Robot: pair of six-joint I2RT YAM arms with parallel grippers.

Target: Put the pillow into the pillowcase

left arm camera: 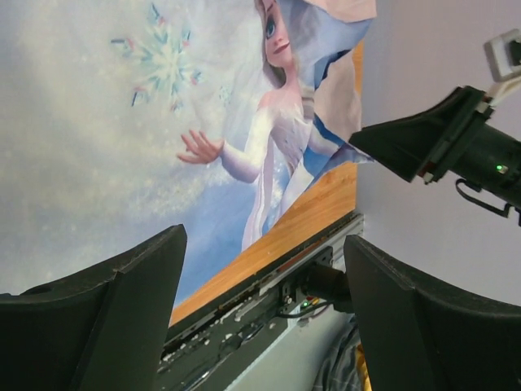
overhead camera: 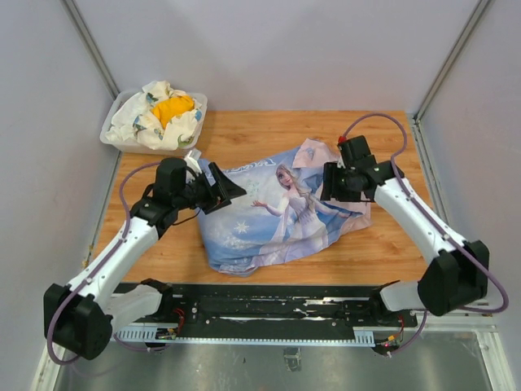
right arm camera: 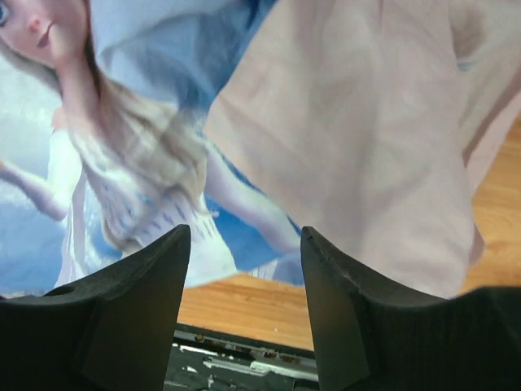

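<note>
- Fabric of the large light-blue princess-print pillowcase (overhead camera: 277,216) lay rumpled on the wooden surface (overhead camera: 391,244) between both sets of fingers. Its pale pink reverse was turned out beneath the right fingers (right arm camera: 130,301), probably marking the opening.
- No cream-white soft pillow showed; the puffed case may have hidden it.
- Reaching in nearly level, the left fingers (left arm camera: 106,318) stood wide apart and empty.
- The right fingers, angled downward, were likewise apart, gripping nothing.

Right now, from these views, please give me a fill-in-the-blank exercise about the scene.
1. The Elsa pillowcase lies on a ___ table.
2. The white tray in the far left corner holds a white and ___ cloth bundle.
3. The pillowcase's folded-back corner shows a pale ___ reverse.
4. The jaws of the left tool stand ___.
Missing words: wooden; yellow; pink; open.
</note>
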